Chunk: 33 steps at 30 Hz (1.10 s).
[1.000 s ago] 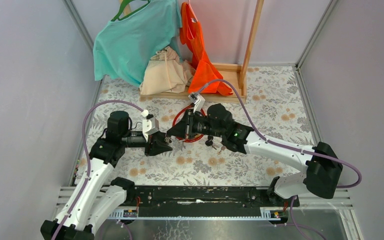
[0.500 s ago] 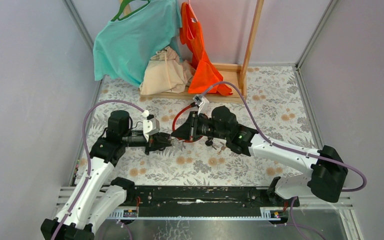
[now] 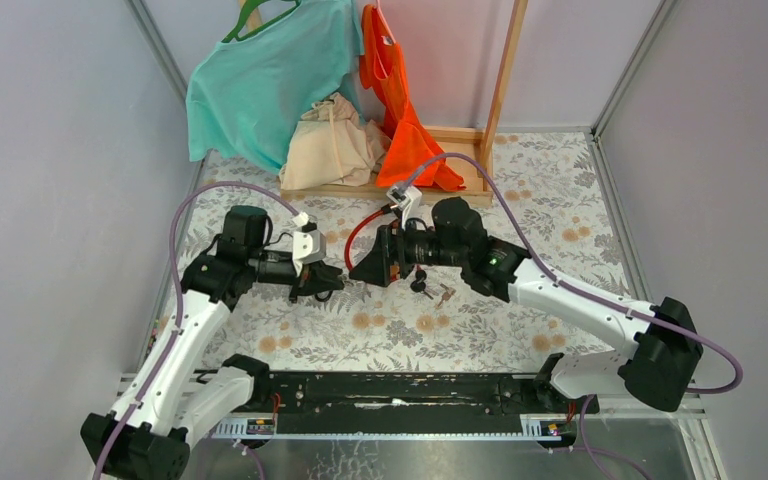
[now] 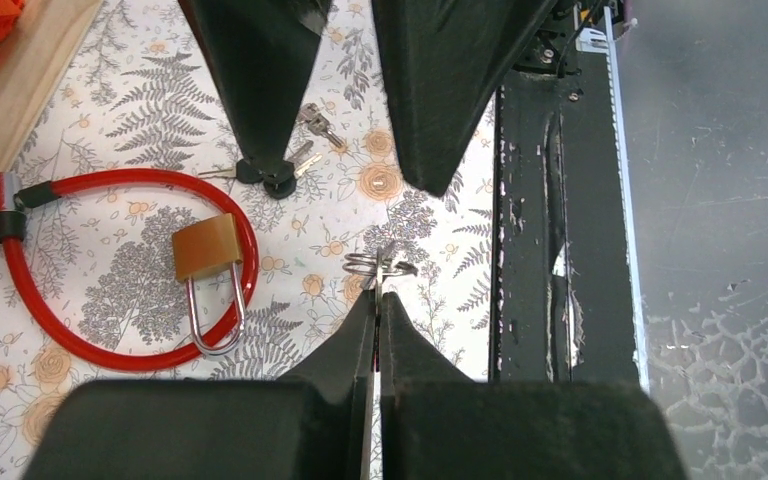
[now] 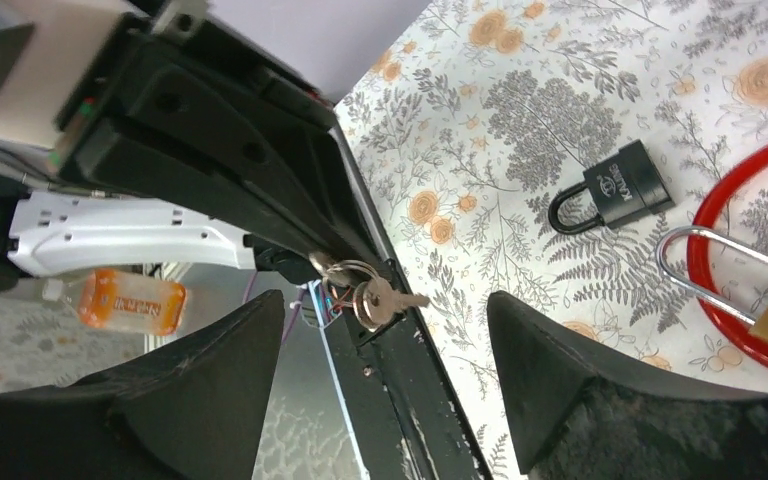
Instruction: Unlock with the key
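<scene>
The key dangles on its ring from the tips of my left end effector, which is clenched tight on the ring, over the worktop a little left of its middle. My right end effector faces it from just beside, jaws spread wide and grasping nothing; in its wrist view the key shows between the two fingers. The brass padlock lies flat, towards the far edge from the key. Its long shackle lies across the red cable, which is curled in a loop; I cannot tell whether the shackle is hooked round it. The black padlock lies shut on the worktop near the cable. Spare keys lie beside my right arm, on the side of the near edge
</scene>
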Available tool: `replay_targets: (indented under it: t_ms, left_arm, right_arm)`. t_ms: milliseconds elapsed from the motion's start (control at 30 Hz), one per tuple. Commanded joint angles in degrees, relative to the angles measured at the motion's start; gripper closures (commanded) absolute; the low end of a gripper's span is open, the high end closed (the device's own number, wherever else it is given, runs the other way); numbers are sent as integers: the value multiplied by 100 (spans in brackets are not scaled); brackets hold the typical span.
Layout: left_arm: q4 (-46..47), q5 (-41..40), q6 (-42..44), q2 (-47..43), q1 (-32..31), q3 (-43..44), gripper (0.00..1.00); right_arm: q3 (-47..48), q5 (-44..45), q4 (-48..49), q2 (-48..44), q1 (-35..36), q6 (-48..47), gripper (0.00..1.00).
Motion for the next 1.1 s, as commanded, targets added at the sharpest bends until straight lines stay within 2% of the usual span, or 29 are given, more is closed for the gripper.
replay_targets:
  t_ms: [0, 133, 400, 533, 667, 967, 1033, 1067]
  left_arm:
    - [-906, 63, 776, 276, -109, 458, 100]
    - [-1174, 26, 846, 406, -163, 695, 100]
    - [-1201, 839, -293, 622, -163, 843, 100]
    - [-1202, 1025, -720, 729, -159, 925, 100]
    - [-1201, 1081, -882, 806, -168, 950, 100]
    - [-1373, 1094, -786, 819, -200, 973, 100]
    - [-1483, 1110, -688, 832, -215, 1022, 100]
    - [-1518, 1110, -662, 841, -216, 1035, 100]
  right_arm:
    - [705, -607, -310, -13, -52, -760, 22]
    - [683, -1039, -4, 73, -60, -672, 32]
    - [735, -1134, 91, 210, -22, -1102, 48]
    - [866, -1191, -29, 240, 100, -1369, 52]
    - [1007, -1185, -231, 322, 180, -1514, 60]
    - [1131, -1281, -384, 505, 297, -1648, 68]
    - [1174, -1315, -381, 553, 305, -1658, 76]
    - [1192, -1341, -393, 570, 311, -1659, 83]
